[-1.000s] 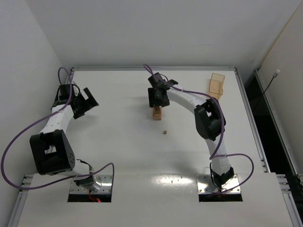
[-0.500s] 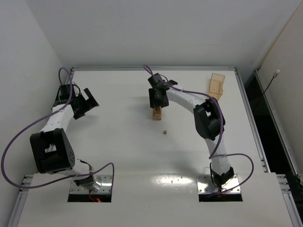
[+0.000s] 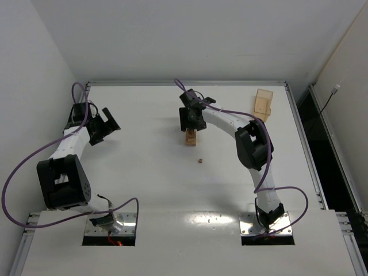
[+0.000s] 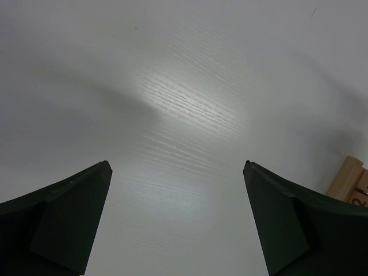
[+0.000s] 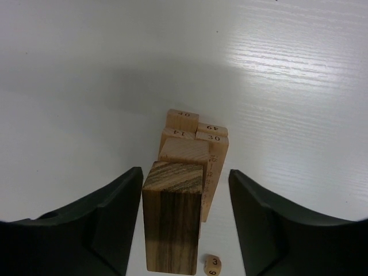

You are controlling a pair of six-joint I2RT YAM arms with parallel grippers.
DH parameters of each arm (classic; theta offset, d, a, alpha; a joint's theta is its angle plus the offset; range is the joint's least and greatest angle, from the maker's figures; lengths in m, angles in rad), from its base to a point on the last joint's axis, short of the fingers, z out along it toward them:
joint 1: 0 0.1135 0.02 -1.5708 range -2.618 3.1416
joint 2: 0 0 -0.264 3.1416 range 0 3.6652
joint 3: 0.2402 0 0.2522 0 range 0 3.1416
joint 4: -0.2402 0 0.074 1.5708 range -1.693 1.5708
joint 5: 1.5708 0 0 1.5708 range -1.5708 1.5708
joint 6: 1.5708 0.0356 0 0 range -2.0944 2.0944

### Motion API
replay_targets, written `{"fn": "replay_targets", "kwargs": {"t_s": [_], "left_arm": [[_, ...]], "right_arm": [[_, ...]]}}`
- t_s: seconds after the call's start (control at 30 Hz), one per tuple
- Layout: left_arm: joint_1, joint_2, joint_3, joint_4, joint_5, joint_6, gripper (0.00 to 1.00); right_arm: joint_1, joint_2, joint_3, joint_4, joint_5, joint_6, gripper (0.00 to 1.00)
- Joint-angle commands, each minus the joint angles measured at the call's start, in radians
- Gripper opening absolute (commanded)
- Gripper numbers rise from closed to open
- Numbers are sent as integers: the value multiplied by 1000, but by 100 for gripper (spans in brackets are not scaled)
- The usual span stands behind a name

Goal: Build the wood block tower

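Observation:
The wood block tower [image 3: 191, 137] stands mid-table as a narrow stack of light-brown pieces. In the right wrist view the tower [image 5: 192, 155] has numbered bars at the back and a darker streaked block [image 5: 172, 218] in front. My right gripper [image 3: 191, 127] hangs right over the stack. Its jaws [image 5: 184, 169] are open on either side of the dark block, with a clear gap on the right. A tiny numbered wooden bit [image 3: 199, 161] lies on the table in front of the tower, also in the right wrist view [image 5: 213, 265]. My left gripper [image 3: 109, 125] is open and empty at the far left.
A translucent amber box [image 3: 263, 104] stands at the back right. In the left wrist view, open fingers [image 4: 75, 201] frame bare white table, with a light wooden block edge [image 4: 352, 179] at the right border. Walls enclose the table on three sides.
My right gripper has stayed in place above the tower. The tower, the tiny bit and the left arm have not moved.

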Motion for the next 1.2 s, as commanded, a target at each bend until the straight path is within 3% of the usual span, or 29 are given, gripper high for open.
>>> {"fn": "replay_targets", "kwargs": {"t_s": [0.0, 0.13, 0.43, 0.7, 0.8, 1.17], "left_arm": [[5, -2, 35, 30, 10, -7, 99], [5, -2, 35, 30, 10, -7, 99], [5, -2, 26, 30, 10, -7, 99], [5, -12, 26, 30, 19, -7, 99], [5, -12, 26, 30, 19, -7, 99], [5, -12, 26, 30, 19, -7, 99]], "right_arm": [[5, 2, 41, 23, -8, -18, 61], [14, -7, 41, 24, -19, -29, 72], [33, -54, 13, 60, -28, -76, 73], [33, -53, 1, 51, 30, -67, 65], [24, -44, 10, 42, 44, -58, 56], [24, -35, 10, 33, 44, -49, 49]]}}
